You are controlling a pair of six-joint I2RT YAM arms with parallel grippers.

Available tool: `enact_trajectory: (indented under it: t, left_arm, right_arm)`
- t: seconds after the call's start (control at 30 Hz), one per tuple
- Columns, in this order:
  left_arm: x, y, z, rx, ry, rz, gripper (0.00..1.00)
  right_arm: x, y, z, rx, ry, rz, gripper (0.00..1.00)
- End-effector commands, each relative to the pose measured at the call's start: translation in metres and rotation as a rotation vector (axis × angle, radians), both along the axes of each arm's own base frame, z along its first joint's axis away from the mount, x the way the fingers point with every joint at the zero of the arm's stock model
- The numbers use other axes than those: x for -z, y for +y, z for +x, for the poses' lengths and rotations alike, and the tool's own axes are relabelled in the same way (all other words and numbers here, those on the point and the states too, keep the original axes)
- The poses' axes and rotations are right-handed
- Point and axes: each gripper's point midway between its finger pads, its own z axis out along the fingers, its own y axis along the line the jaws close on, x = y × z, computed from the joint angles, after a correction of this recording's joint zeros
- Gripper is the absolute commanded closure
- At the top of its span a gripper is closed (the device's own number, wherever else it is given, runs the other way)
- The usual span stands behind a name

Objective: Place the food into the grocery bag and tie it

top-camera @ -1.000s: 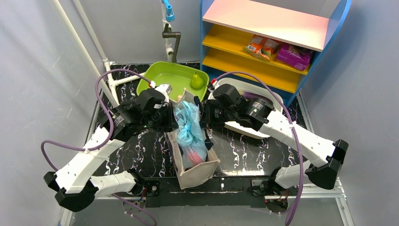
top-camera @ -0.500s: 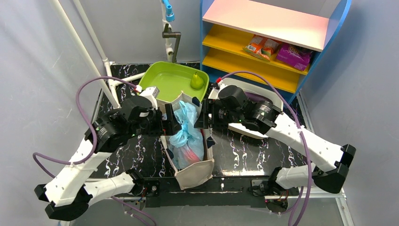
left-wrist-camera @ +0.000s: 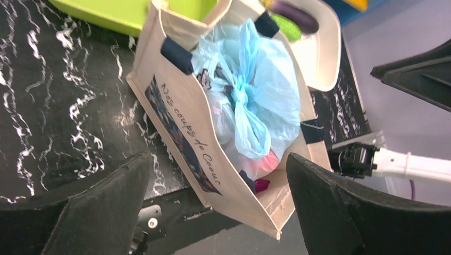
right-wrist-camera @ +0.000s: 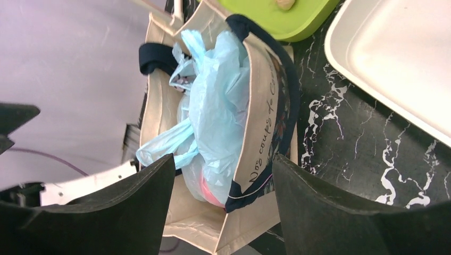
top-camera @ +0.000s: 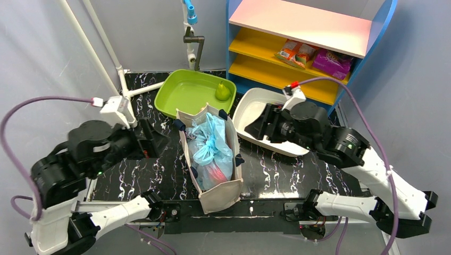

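Note:
The grocery bag (top-camera: 210, 146), thin light-blue plastic, sits inside an upright beige tote (top-camera: 220, 194) at the table's middle. Its handles are knotted together on top (left-wrist-camera: 240, 98). The food shows only as a red-pink patch (left-wrist-camera: 266, 159) through the plastic low in the bag. My left gripper (top-camera: 154, 139) hangs left of the tote, open and empty, clear of it. To the tote's right, over the white tray's near end, my right gripper (top-camera: 256, 125) is open and holds nothing. Both wrist views look down on the bag (right-wrist-camera: 218, 106) between wide-set fingers.
A green tub (top-camera: 181, 101) holding a green pear (top-camera: 223, 91) stands behind the tote. A white tray (top-camera: 250, 109) lies to the right, under the right arm. A blue shelf with snack packets (top-camera: 298, 53) stands at the back right, and white pipes (top-camera: 119, 85) at the back left.
Both grippers have opened, let go of the bag's handles and drawn back, the left one leftward, the right one rightward. The knotted bag has settled in the tote.

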Motion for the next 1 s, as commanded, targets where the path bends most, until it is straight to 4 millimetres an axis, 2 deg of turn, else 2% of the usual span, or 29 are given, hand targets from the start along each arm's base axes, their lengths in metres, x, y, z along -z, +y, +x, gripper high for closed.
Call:
enact_trajectory:
  t: [0.0, 0.1, 0.23, 0.4, 0.5, 0.77, 0.97]
  left_arm:
    - [-0.018, 0.037, -0.011, -0.064, -0.067, 0.056, 0.02]
    - [-0.032, 0.052, -0.019, -0.078, -0.120, 0.033, 0.02]
    - [-0.043, 0.069, -0.028, -0.082, -0.175, 0.042, 0.02]
    - [-0.040, 0.092, -0.035, -0.128, -0.194, 0.088, 0.02]
    - [-0.034, 0.101, -0.037, -0.157, -0.199, 0.099, 0.02]
    - [-0.019, 0.120, -0.038, -0.271, -0.213, 0.056, 0.02]
    - [-0.025, 0.124, -0.034, -0.323, -0.227, 0.030, 0.02]
  right_arm:
    - [-0.023, -0.032, 0.005, 0.192, 0.017, 0.099, 0.26]
    - [-0.024, -0.049, -0.006, 0.228, 0.061, 0.147, 0.25]
    - [-0.023, -0.084, -0.023, 0.321, 0.141, 0.185, 0.24]
    - [-0.019, -0.130, -0.042, 0.392, 0.147, 0.235, 0.24]
    - [-0.017, -0.147, -0.048, 0.407, 0.121, 0.269, 0.22]
    - [-0.015, -0.179, -0.058, 0.434, 0.075, 0.264, 0.20]
    - [-0.010, -0.180, -0.065, 0.396, 0.072, 0.261, 0.19]
